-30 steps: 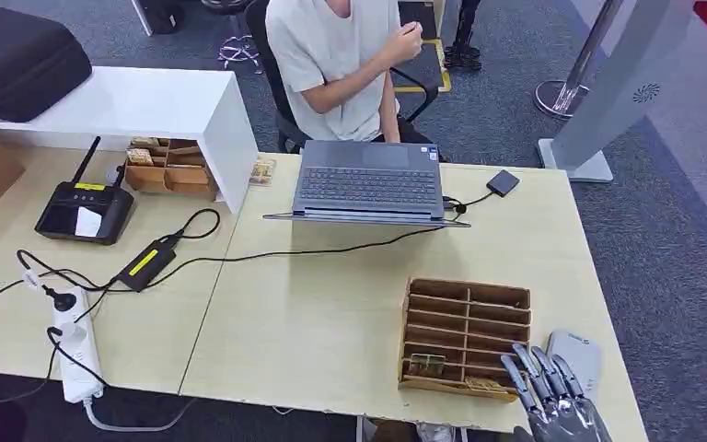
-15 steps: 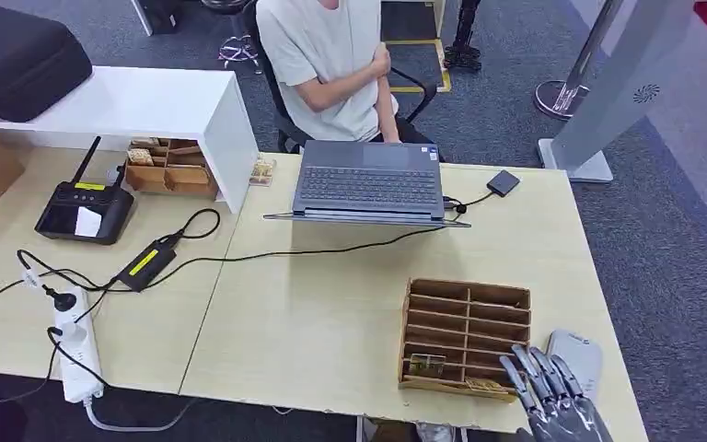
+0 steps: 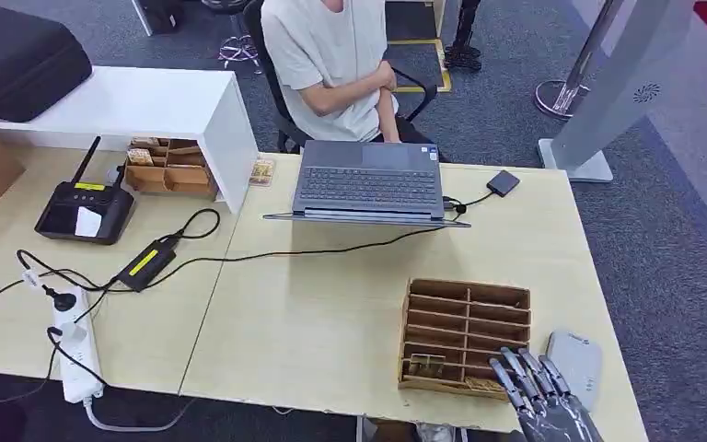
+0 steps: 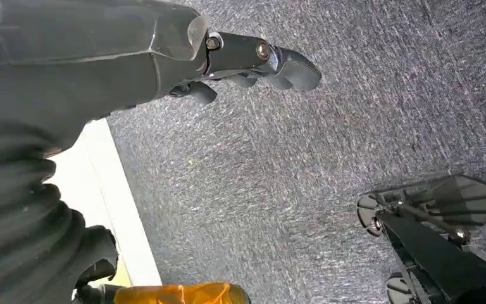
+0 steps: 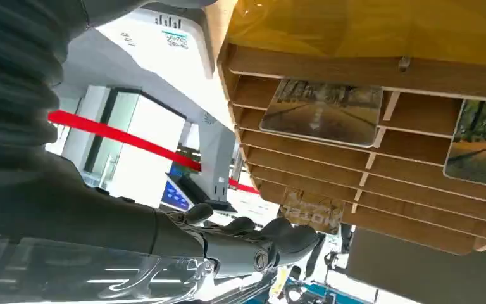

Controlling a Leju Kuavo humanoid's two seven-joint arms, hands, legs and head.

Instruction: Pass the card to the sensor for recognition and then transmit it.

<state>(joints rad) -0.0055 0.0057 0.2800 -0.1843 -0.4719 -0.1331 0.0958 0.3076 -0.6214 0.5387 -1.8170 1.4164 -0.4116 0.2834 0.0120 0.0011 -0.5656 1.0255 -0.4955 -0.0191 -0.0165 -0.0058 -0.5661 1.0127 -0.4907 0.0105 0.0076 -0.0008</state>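
Flanking rack (image 3: 465,336): laptop (image 3: 368,181), sensor (image 3: 576,365).

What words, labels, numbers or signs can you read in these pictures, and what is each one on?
"HOTEL": on a card at the wooden rack, upside down in the right wrist view.
Printed lines on the white sensor: too blurred to read.
Yellow labels on the router and the adapter: too small to read.
Swirl logo, no words, on the grey stand.
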